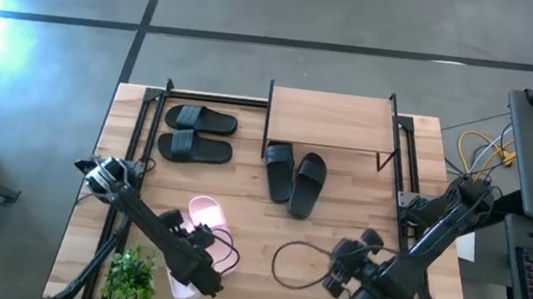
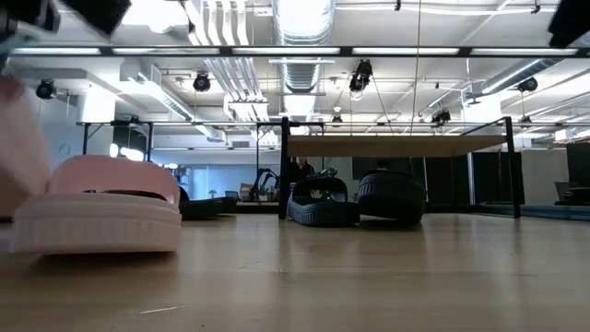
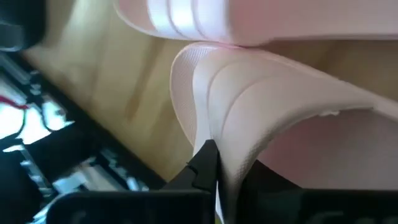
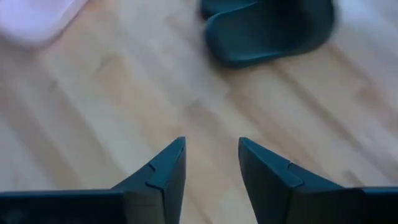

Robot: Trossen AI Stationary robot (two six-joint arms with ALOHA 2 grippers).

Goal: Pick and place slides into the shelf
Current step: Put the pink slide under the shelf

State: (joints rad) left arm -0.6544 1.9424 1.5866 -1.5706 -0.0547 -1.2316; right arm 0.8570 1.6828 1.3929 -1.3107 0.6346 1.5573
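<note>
Two pale pink slides show near the table's front left. One (image 1: 207,215) lies flat on its sole; my left gripper (image 1: 201,268) is shut on the other (image 1: 181,283), beside the near edge. Two black slides (image 1: 198,132) lie side by side at the far left. Two more black slides (image 1: 293,179) rest on the table just in front of the shelf (image 1: 330,119), whose plank top stands on a thin black frame at the far middle. My right gripper (image 1: 341,269) hangs open over bare wood at the front right, with its fingers (image 4: 168,171) apart and touching nothing. My left gripper pinches the wide strap of the pink slide at its edge (image 3: 214,134) between the two fingers (image 3: 202,165). The strap arches away beyond the fingertips. Whether the sole is clear of the table, I cannot tell.
A black cable loop (image 1: 299,264) sticks out from my right gripper above the wood. A small green plant (image 1: 131,277) stands at the front left corner. Black rails run along the table's left (image 1: 135,114) and right (image 1: 407,155) sides. Bare wood lies ahead of my right gripper (image 4: 205,93).
</note>
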